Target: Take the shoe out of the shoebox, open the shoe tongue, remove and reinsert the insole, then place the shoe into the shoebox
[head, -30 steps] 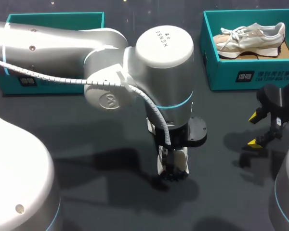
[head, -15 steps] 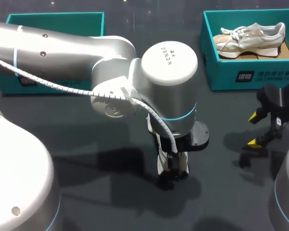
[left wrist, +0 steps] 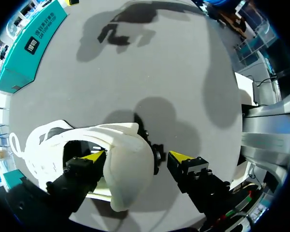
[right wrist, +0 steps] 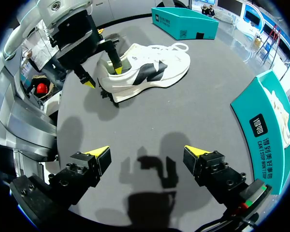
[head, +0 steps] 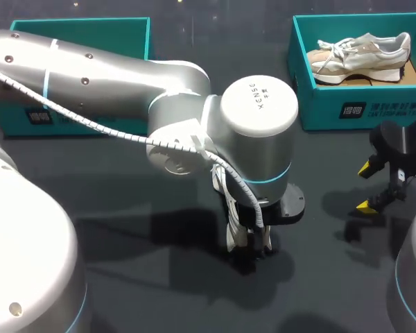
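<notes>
Left gripper (left wrist: 137, 156) spread astride heel of white shoe (left wrist: 128, 181), 1 finger inside, right gripper (right wrist: 147, 154) spread, empty

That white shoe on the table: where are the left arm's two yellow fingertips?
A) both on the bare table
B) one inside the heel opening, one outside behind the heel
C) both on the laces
B: the left gripper straddles the heel of the white shoe, one tip inside, one outside.
</notes>
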